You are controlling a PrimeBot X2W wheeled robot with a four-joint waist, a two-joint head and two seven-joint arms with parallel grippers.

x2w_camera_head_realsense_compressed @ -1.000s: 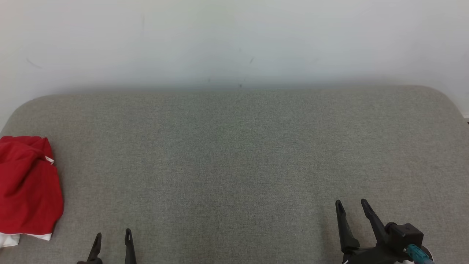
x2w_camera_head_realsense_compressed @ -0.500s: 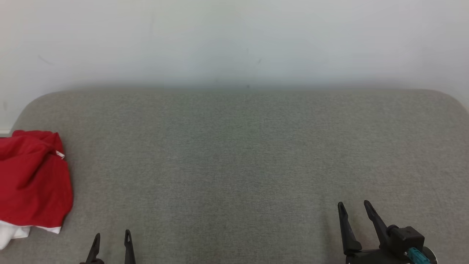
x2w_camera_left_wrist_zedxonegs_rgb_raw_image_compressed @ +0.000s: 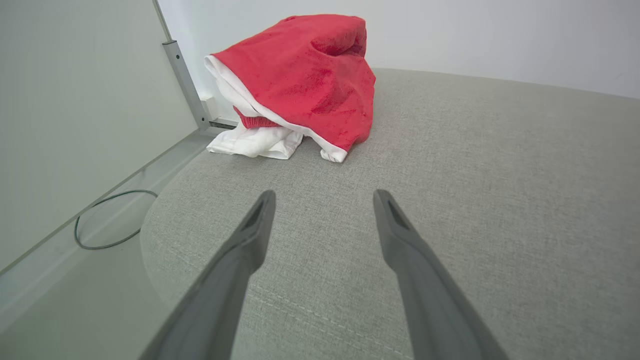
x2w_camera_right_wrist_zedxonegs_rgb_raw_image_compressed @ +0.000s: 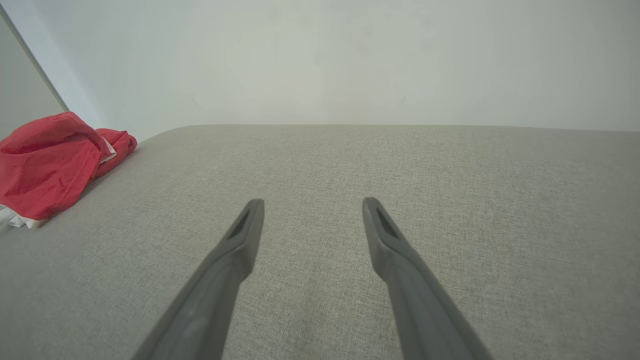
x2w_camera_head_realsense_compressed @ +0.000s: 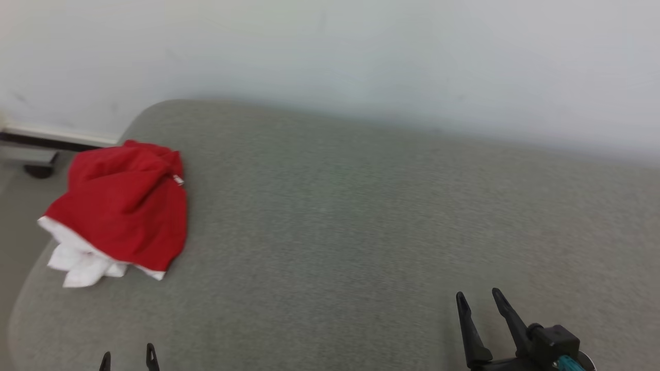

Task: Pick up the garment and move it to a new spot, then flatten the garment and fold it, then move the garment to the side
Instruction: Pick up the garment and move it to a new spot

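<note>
Garment [x2w_camera_head_realsense_compressed: 121,206]: red with white trim, crumpled in a heap at the left of the head view, lying on the grey cushioned surface [x2w_camera_head_realsense_compressed: 361,221] near its rounded left end. Left gripper [x2w_camera_head_realsense_compressed: 128,354]: lower left of frame, fingers spread apart, nothing between them. In the left wrist view the heap sits upper centre, beyond the fingertips, not touching. Right gripper [x2w_camera_head_realsense_compressed: 479,296]: lower right, fingers likewise spread and empty, well apart from the garment. Pale wall [x2w_camera_head_realsense_compressed: 330,51] across the top.

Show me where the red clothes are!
In the head view the red garment lies crumpled at the left end of the grey cushion, ahead of the left claw.
</note>
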